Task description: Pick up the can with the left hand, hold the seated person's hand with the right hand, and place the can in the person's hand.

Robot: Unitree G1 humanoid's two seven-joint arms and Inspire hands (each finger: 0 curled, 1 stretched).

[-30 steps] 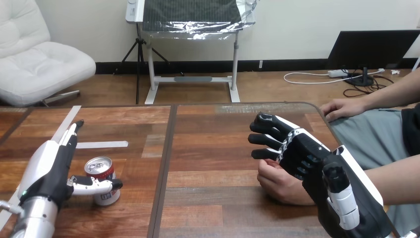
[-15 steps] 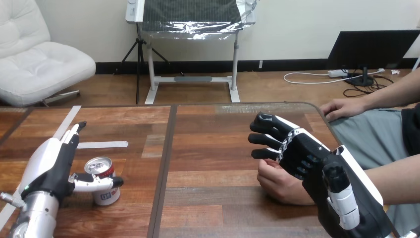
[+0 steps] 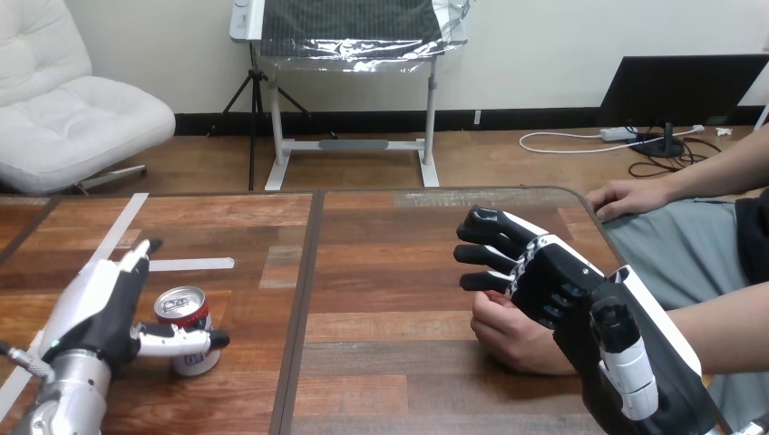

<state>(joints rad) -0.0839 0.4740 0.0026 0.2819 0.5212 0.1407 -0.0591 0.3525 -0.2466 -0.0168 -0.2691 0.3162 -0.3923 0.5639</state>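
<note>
Left hand, fingers [image 3: 134, 263]: straight and close together, pointing away from the robot, left of the can [image 3: 186, 308]. The thumb [image 3: 177, 339] lies straight across the can's near side. Whether it presses on the can cannot be told. No finger is curled round the can.

Left hand [image 3: 95, 313]: left of the dark seam [image 3: 301, 308] that runs down the table [image 3: 390, 263], well apart from it. Its silver forearm [image 3: 59, 403] enters at the bottom edge.

Can: upright on the table, left of the seam, between the left thumb and the left fingers. A white tape strip [image 3: 186, 265] lies beyond it, also left of the seam.

Right hand, fingers [image 3: 485, 256]: spread apart and lightly bent, tips directed toward the seam. They are curled round nothing.

Right hand [image 3: 553, 285]: right of the seam, over the person's fist [image 3: 512, 337], its palm turned toward the camera. Contact between the two cannot be told.

Person's fist: closed, resting on the table right of the seam, partly covered by the right hand.

Person's flat hand [image 3: 628, 198]: farther right of the seam, at the table's far right edge.
</note>
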